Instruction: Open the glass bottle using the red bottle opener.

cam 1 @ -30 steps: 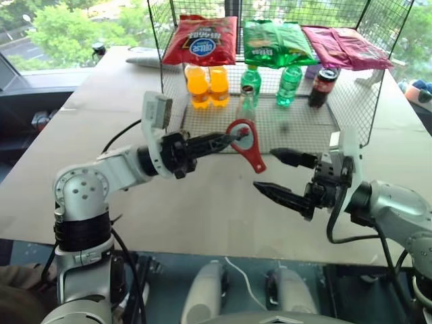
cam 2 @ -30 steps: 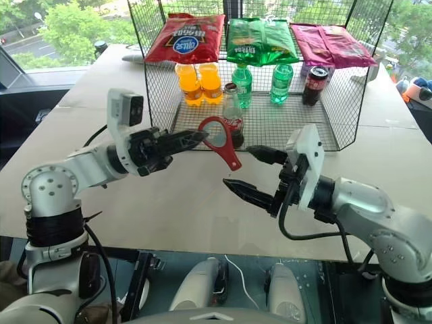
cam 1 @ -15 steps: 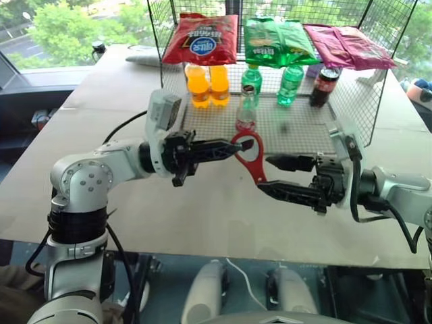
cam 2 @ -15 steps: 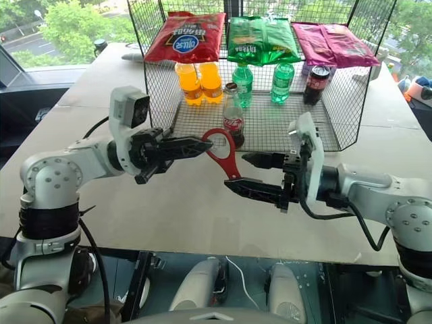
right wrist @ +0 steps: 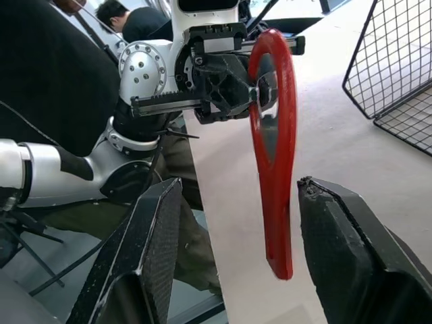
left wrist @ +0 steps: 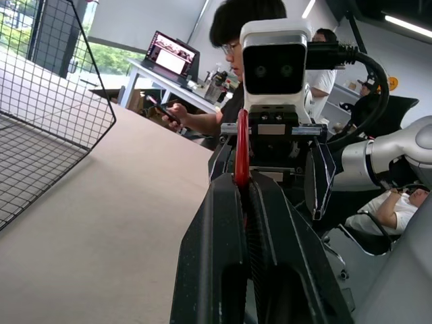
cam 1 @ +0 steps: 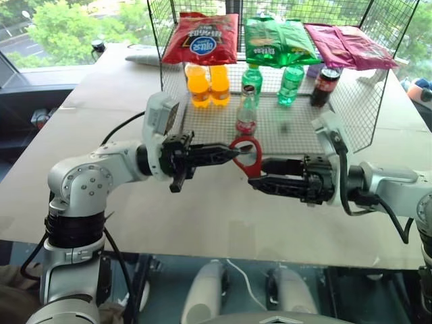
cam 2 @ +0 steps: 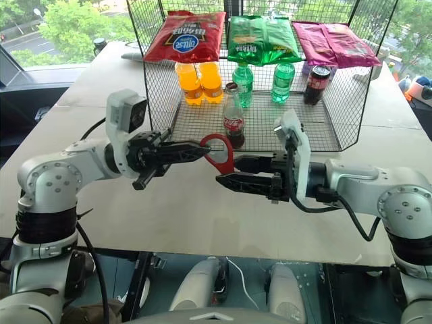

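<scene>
L hand clamped on ring head of the red bottle opener, handle hanging down mid-air betw. R hand fingers, part-open, not gripping: prob. handover for regrip. Glass bottle upright in wire basket on bench, capped.

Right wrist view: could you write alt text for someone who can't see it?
A red bottle opener hangs between the right gripper's two black fingers, which stand apart without touching it. The left gripper pinches its ring end, above a tan table.
</scene>
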